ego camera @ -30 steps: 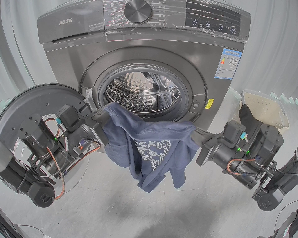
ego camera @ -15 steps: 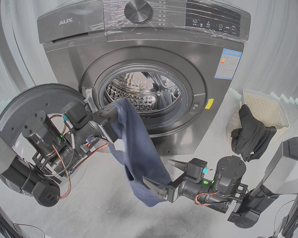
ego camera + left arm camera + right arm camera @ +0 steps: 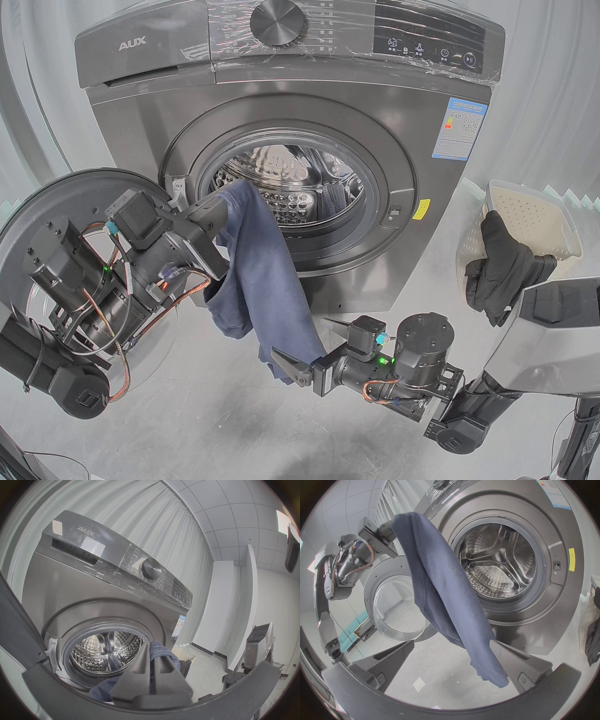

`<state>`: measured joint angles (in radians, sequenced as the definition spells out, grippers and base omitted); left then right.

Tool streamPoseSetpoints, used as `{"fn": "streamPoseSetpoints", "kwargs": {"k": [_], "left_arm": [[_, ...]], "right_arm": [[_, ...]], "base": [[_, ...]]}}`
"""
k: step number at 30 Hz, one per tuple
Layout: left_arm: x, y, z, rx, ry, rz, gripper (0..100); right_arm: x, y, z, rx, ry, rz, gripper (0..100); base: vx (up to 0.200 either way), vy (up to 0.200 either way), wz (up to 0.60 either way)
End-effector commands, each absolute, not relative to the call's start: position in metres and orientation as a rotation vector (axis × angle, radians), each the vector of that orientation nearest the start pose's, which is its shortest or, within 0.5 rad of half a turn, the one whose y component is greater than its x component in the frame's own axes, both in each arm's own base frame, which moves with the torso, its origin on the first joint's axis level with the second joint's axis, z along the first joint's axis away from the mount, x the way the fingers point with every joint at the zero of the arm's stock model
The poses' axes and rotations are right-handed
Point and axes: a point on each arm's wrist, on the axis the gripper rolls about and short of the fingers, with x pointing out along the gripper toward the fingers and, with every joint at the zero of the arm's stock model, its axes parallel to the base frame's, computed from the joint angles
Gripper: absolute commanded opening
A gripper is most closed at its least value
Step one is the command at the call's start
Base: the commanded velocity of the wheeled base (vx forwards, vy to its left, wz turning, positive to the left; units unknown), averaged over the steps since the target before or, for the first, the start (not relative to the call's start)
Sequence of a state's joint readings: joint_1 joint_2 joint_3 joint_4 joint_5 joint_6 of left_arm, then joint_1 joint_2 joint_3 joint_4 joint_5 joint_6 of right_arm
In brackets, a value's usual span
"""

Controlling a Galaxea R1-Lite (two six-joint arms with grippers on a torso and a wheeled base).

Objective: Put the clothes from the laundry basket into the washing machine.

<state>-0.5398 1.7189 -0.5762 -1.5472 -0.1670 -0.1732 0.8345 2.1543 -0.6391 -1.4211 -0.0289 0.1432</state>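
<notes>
Your right gripper [image 3: 307, 345] has let go and dropped to lower centre, spread wide by the hem, so the blue shirt [image 3: 265, 275] now hangs mid-frame from your clenched left gripper [image 3: 220, 205] alone, just before the washing machine [image 3: 375, 119] drum

Washing machine [image 3: 300, 106]: dark grey casing with a metallic sheen; control panel [image 3: 431, 37] black.
Drum [image 3: 281, 181]: bright silver, with a regular pattern of punched dots.
Shirt [image 3: 265, 281] hanging from the left tool [image 3: 220, 201]: slate blue, apparently plain on the face shown.
Left tool and right tool [image 3: 299, 340]: matt dark grey; the right one's pads [image 3: 495, 648] are finely dotted.
Garment [image 3: 503, 269] beyond the right tool: black, unpatterned.
Laundry basket [image 3: 544, 219]: cream, with a fine pinhole grid.
Floor [image 3: 206, 419] beneath both tools: pale grey.
On the casing: yellow sticker [image 3: 421, 209]; blue-and-white label [image 3: 459, 128].
</notes>
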Motion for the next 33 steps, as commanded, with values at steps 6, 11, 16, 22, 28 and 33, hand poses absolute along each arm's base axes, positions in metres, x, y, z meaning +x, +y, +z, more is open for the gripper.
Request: {"fn": "streamPoseSetpoints", "kwargs": {"k": [6, 11, 16, 22, 28, 33], "left_arm": [[0.224, -0.148, 0.224, -0.256, -0.394, -0.768, 0], [0.222, -0.150, 0.224, -0.257, -0.395, -0.776, 0], [0.221, -0.151, 0.225, -0.259, -0.398, -0.779, 0], [0.219, -0.149, 0.228, -0.262, -0.412, -0.781, 0], [0.217, -0.151, 0.230, -0.265, -0.416, -0.787, 0], [0.221, -0.148, 0.229, -0.260, -0.414, -0.772, 0]], "right_arm": [[0.273, 0.276, 0.060, 0.108, 0.097, 0.758, 100], [0.293, 0.285, 0.056, 0.124, 0.062, 0.744, 100], [0.305, 0.295, 0.046, 0.126, 0.044, 0.742, 100], [0.312, 0.302, 0.039, 0.129, 0.033, 0.742, 100], [0.319, 0.310, 0.039, 0.145, 0.003, 0.744, 100], [0.319, 0.309, 0.038, 0.150, 0.004, 0.741, 0]], "base": [[0.000, 0.000, 0.00], [0.000, 0.000, 0.00], [0.000, 0.000, 0.00], [0.000, 0.000, 0.00], [0.000, 0.000, 0.00], [0.000, 0.000, 0.00]]}}
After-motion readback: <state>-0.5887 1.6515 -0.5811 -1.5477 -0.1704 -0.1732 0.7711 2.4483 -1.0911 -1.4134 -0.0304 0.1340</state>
